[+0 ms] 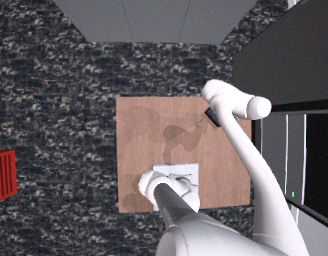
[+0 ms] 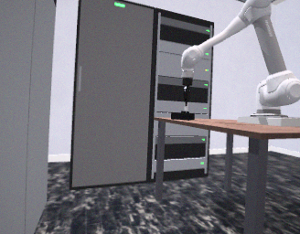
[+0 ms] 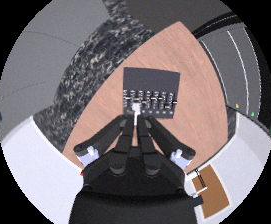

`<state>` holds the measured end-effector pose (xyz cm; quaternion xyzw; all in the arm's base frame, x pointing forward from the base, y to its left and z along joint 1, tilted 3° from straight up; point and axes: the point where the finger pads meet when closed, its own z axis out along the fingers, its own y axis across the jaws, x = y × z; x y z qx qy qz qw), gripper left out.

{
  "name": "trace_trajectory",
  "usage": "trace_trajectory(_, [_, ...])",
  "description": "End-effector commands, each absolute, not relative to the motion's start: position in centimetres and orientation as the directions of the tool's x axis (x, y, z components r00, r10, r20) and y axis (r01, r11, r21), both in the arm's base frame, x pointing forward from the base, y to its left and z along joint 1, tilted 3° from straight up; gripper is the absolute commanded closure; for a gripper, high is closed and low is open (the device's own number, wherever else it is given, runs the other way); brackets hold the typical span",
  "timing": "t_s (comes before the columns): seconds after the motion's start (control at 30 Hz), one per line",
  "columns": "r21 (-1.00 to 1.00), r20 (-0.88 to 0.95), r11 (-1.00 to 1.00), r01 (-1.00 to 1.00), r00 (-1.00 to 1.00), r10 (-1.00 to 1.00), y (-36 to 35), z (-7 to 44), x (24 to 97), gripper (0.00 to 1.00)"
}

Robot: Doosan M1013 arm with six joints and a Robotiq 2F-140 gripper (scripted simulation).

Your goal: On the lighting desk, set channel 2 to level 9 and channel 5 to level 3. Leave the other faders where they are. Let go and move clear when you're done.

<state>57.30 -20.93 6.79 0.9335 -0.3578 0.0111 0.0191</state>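
Note:
The lighting desk [image 3: 151, 91] [image 2: 182, 116] [image 1: 212, 116] is a small dark box at the far end of the wooden table [image 1: 158, 132] [image 2: 250, 129] [image 3: 176, 47]. A row of small pale fader knobs [image 3: 151, 101] shows along its near edge in the wrist view. My gripper [image 3: 135, 108] [image 2: 186, 103] is shut, fingers together and pointing straight down. Its tips hang just above the faders at the left part of the row. I cannot tell whether the tips touch a knob. The fader levels are too small to read.
A tall grey cabinet [image 2: 112, 93] and a server rack [image 2: 183, 93] stand behind the table's far end. The arm's white base plate [image 1: 188, 169] [image 2: 268, 119] sits on the table's near end. A red crate [image 1: 3, 176] stands on the floor at left.

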Motion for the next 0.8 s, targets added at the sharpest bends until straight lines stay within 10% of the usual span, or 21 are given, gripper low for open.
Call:
trace_trajectory(0.0, [0.028,0.034,-0.743,-0.669,0.744,-0.668,-20.9,6.7,57.3,0.9])
trace_trajectory(0.77, [0.028,0.034,-0.743,-0.669,0.744,-0.668,-21.0,5.7,57.3,0.9])
